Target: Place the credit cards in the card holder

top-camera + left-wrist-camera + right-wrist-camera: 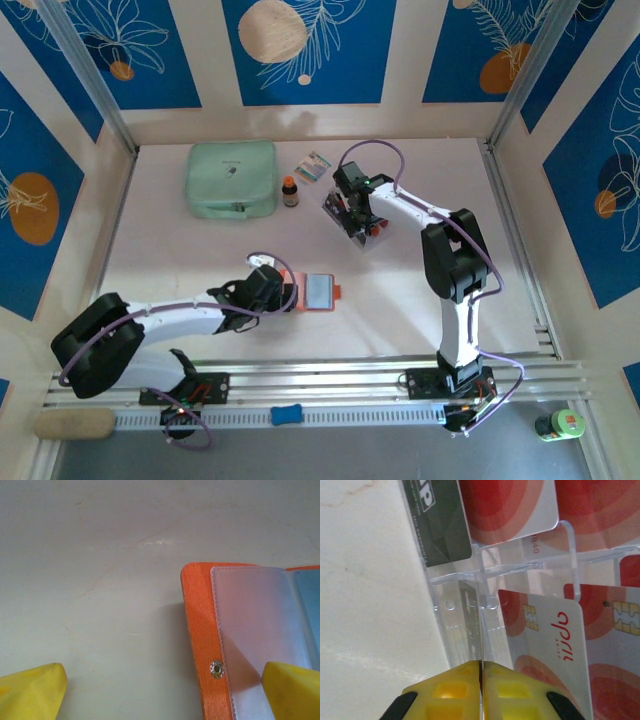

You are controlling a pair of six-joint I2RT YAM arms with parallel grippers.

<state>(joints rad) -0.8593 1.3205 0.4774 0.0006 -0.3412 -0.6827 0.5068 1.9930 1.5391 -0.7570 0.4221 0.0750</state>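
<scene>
The orange card holder [322,290] lies open on the table, its pale clear pockets [255,620] facing up. My left gripper [284,291] is open at the holder's left edge [200,630]; one yellow finger [30,692] is over bare table, the other finger [292,690] over a pocket. Several credit cards [555,630], white with red circles, stand in a clear plastic rack [530,565] [368,228], and a dark card [437,520] is at its end. My right gripper [481,666] [356,213] is shut on a thin card seen edge-on [481,630] in that rack.
A mint-green zip pouch [231,179] lies at the back left, with a small brown bottle [290,191] and a patterned packet [313,166] beside it. A blue object [286,413] sits on the front rail, a green can [558,425] at the near right.
</scene>
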